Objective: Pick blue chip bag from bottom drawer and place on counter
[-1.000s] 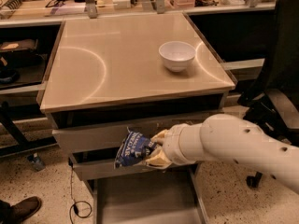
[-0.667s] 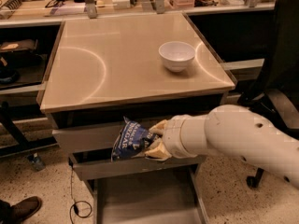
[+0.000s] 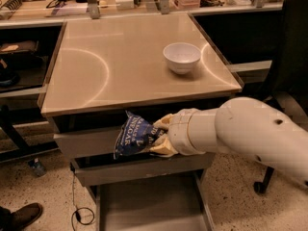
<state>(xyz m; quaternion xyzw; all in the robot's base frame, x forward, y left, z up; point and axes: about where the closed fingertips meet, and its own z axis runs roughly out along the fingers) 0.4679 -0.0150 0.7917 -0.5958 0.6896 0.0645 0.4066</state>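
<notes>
Higher now, one blue chip bag hangs in hand below counter.

Beige counter — white bowl on it, gripper below front edge

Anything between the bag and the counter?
Pincer holds the bag in front of the drawers, just below the counter's front edge, which it probably must clear. On top, only a bowl, front right.

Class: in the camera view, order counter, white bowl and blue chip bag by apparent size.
1. counter.
2. blue chip bag, in the gripper before the drawers.
3. white bowl.
</notes>
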